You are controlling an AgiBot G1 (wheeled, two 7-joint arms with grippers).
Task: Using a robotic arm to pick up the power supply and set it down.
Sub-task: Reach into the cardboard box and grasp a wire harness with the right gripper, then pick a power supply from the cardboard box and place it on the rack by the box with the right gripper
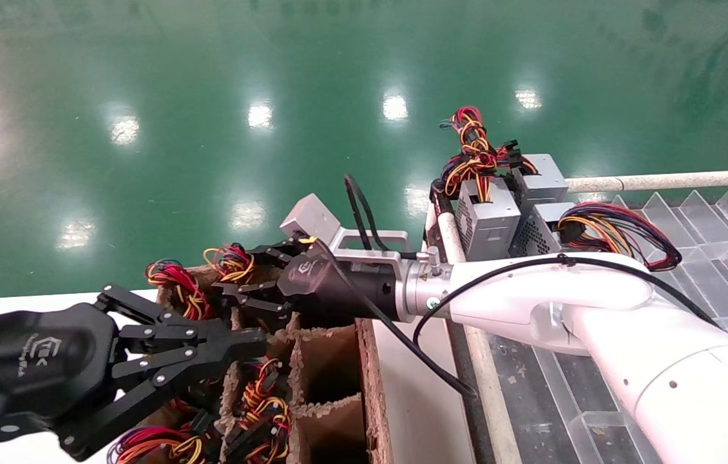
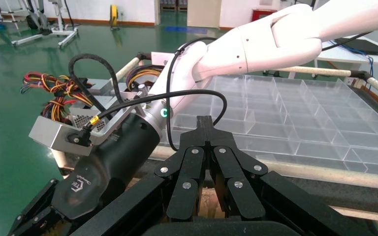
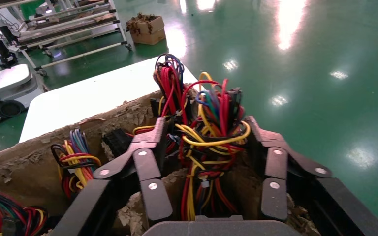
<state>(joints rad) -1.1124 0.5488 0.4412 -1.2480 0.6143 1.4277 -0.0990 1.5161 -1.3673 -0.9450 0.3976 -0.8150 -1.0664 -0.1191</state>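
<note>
My left gripper (image 1: 245, 345) hangs nearest me, high over the near cells of the cardboard box (image 1: 373, 380), its fingers (image 2: 204, 135) pressed together with nothing between them. Under it, bundles of red, yellow and black wires (image 1: 261, 412) stick up out of the divided cells, while the two cells toward my right side show bare cardboard.

A little farther on, my right gripper (image 1: 235, 283) reaches across from the right on its white arm (image 1: 570, 290), down at the far end of the box. Its fingers (image 3: 150, 157) are spread wide, one on each side of a tied bundle of red, yellow, orange and black wires (image 3: 209, 147) that rises from a cell there. This bundle belongs to the power supply; its metal body is sunk in the cell and I cannot see it. The fingers are not pinched on the wires. I cannot tell whether they touch them. Another wire bundle (image 1: 174, 287) stands in the neighbouring cell on my left side.

The box sits on a white desk (image 1: 415, 399). To the right of it lies a clear plastic tray with dividers (image 1: 712, 258). At the tray's far left corner stand several grey metal boxes (image 1: 489, 216) with perforated faces, their coloured wires (image 1: 473, 151) bunched on top. Beyond everything stretches a shiny green floor (image 1: 209, 77).
</note>
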